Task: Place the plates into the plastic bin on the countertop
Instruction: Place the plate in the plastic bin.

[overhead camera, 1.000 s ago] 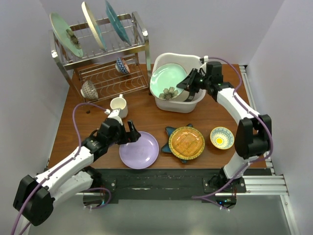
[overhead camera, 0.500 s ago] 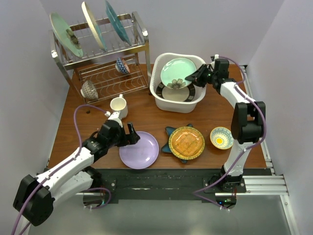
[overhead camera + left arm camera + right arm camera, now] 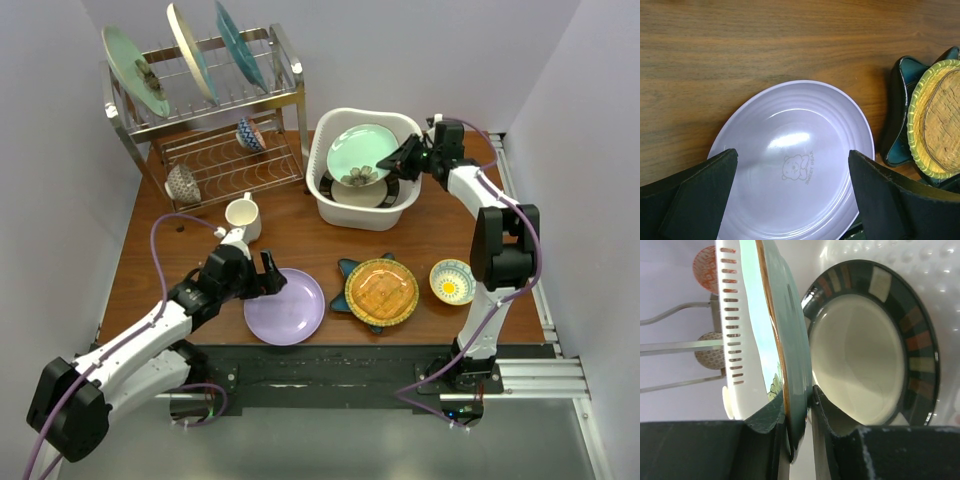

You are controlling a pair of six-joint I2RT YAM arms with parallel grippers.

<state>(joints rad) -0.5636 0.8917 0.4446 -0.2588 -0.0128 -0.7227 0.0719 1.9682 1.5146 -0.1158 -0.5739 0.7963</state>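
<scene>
Wooden bench (image 3: 300, 235): a lavender plate (image 3: 790, 165), printed "SWEET BEAR", lies flat at lower centre under the wide-open left claw (image 3: 270, 277). Upper right, the right claw (image 3: 400, 160) pinches the mint plate (image 3: 362, 150) by its rim, tilted steeply in the white bin (image 3: 340, 212).

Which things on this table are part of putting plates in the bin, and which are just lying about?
Job: bin, mint plate, black-rimmed plate, lavender plate, amber plate, star plate.
Lying about: rack, rack plates, rack bowls, mug, yellow bowl.
</scene>
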